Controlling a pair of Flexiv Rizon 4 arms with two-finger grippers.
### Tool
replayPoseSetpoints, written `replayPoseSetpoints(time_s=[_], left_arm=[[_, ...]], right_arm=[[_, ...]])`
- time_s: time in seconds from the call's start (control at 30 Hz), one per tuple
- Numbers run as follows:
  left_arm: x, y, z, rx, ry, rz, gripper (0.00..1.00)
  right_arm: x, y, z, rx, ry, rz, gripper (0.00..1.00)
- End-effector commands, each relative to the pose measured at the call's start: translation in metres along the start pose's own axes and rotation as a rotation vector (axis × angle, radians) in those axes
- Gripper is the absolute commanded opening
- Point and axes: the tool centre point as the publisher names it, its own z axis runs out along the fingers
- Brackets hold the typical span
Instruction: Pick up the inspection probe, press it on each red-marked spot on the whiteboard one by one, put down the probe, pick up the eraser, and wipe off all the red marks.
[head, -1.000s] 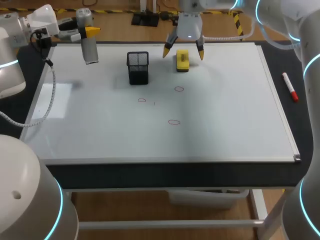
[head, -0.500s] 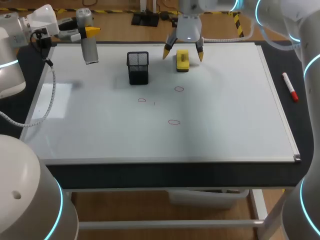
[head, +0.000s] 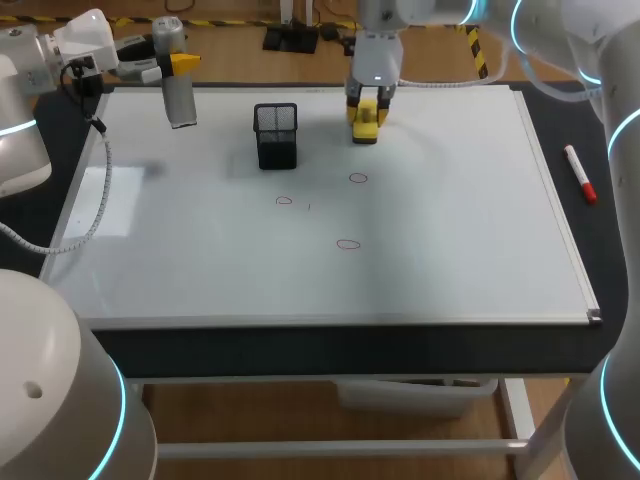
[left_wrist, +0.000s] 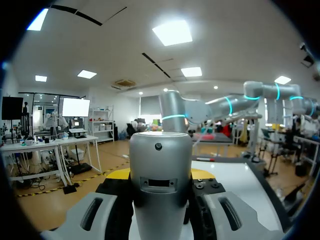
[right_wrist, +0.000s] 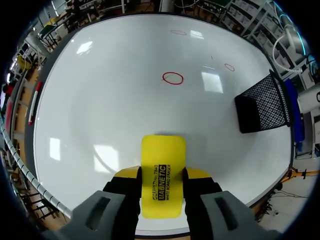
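The yellow fingertips (right_wrist: 127, 173) of the right gripper (head: 368, 106) are closed on the eraser (right_wrist: 163, 150), one tip pressed against each long side, so the yellow block sticks out ahead of them with its printed face up; it lies flat on the whiteboard (head: 450, 250) near the far edge, just to the right of a black mesh cup (head: 276, 135) that stands upright on the board. The right arm comes down on it from the far right corner. Ahead of the eraser, toward the robot, three thin red rings are drawn on the white surface: the nearest ring (head: 358, 179) lies a little in front of the eraser, the second ring (head: 284, 201) in front of the mesh cup, and the third ring (head: 347, 243) closer to the middle of the board, all of them apart from one another and unwiped. The left gripper (head: 172, 63) grips the probe (left_wrist: 160, 175), a silver cylinder with a rounded cap, clamped between the dark finger pads with the yellow tips showing behind it; in the head view it hangs over the far left corner of the board, well apart from the rings. A red-capped marker (head: 580, 174) lies on the dark table surface beside the board's right edge
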Motion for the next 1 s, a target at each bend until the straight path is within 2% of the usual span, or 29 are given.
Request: replayPoseSetpoints(time_s=[0.03,0.23,0.43,1.0], left_arm=[[0.001,-0.001,0.000,0.000,-0.001,0.001,0.00],[0.001,-0.001,0.000,0.000,-0.001,0.001,0.00],[0.001,-0.001,0.000,0.000,-0.001,0.001,0.00],[0.001,-0.001,0.000,0.000,-0.001,0.001,0.00]], right_arm=[[0.001,-0.003,-0.006,-0.039,0.008,0.003,0.00],[0.003,0.005,-0.016,-0.002,0.027,0.008,0.00],[0.017,0.019,-0.028,0.032,0.059,0.030,0.00],[0.083,0.048,-0.048,0.129,0.086,0.332,0.00]])
